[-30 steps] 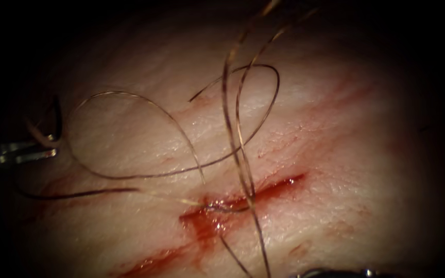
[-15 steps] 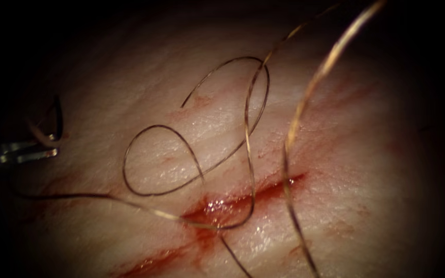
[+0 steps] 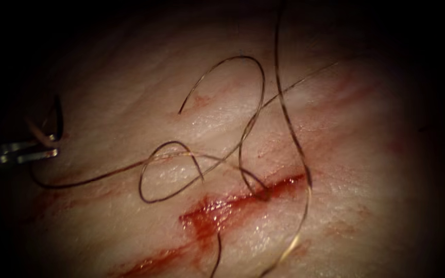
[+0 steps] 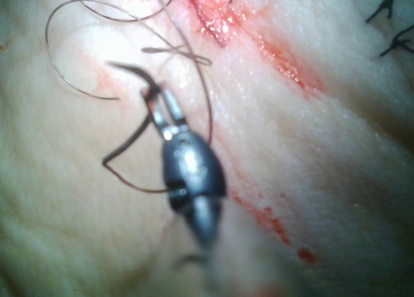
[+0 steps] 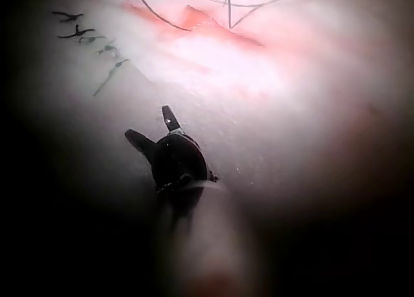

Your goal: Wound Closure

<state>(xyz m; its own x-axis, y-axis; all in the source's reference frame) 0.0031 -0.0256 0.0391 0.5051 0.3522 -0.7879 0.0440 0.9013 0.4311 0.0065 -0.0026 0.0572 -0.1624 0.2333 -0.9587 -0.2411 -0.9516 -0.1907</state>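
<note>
Shrinking loop: the thread coil left of the cut is smaller than half a second ago, with a strand now crossing it.
Left tool: jaws closed on the needle near mid-curve, above the tissue, left of the cut, not in it.
Right tool: jaws spread wide, holding nothing.

My left tool sits well left of the cut, jaws closed around the needle near its middle. My right tool hangs jaws spread apart, gripping nothing.
</note>
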